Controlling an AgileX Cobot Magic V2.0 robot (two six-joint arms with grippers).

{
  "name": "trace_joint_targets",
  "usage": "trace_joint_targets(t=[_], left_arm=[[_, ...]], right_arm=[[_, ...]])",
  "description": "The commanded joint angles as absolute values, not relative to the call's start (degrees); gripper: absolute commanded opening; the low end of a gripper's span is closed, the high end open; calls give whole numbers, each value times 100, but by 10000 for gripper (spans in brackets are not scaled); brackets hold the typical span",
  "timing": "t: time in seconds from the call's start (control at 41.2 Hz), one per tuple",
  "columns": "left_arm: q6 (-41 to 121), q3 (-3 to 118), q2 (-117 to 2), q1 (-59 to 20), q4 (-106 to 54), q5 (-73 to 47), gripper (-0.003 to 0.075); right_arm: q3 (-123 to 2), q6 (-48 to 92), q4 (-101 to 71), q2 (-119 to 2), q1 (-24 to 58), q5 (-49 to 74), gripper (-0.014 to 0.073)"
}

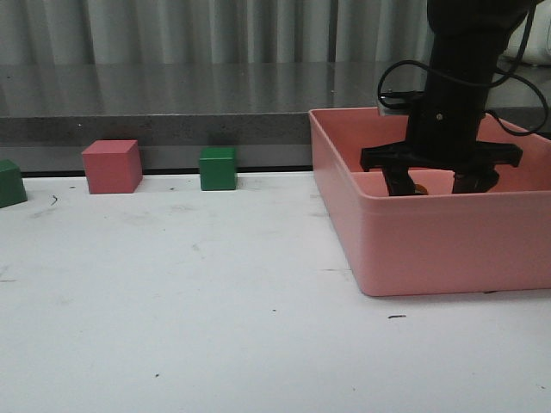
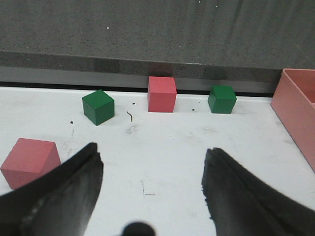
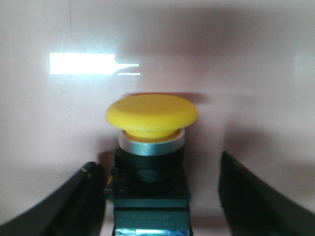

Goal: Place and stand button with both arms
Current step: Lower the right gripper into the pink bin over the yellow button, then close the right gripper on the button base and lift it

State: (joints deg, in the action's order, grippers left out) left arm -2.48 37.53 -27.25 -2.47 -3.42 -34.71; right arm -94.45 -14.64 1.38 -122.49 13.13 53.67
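The button (image 3: 151,118) lies in the pink bin (image 1: 413,241); its yellow mushroom cap, silver collar and dark base with bluish contacts show in the right wrist view. My right gripper (image 3: 158,164) is open, one finger on each side of the dark base. The left finger is close to the base and the right finger stands apart from it. In the front view the right gripper (image 1: 439,179) reaches down inside the bin, whose wall hides most of the button. My left gripper (image 2: 152,167) is open and empty over the white table, and out of the front view.
Along the grey ledge stand a pink cube (image 1: 112,166), a green cube (image 1: 218,168) and another green cube (image 1: 10,182) at the left edge. The left wrist view shows another pink cube (image 2: 30,156) near the left finger, and the bin's corner (image 2: 300,113).
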Motion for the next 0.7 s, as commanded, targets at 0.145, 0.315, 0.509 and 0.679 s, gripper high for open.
trace_joint_targets(t=[0.145,0.315,0.509,0.679], left_arm=[[-295,3961,-2808,-281,-409,-3013,438],[-295,3961,-2808,-281,-409,-3013,438],[-295,3961,-2808,-281,-409,-3013,438],[-295,3961,-2808,-281,-409,-3013,438]], right_arm=[[-9688,-1477,204,-11876,1286,5484,300],[-10047,-1477,146,-11700,1286,6062,300],[-10541,-1477,99,-11317,1527,6553,300],[-10787,-1477,99,-10998,2123,6528,300]])
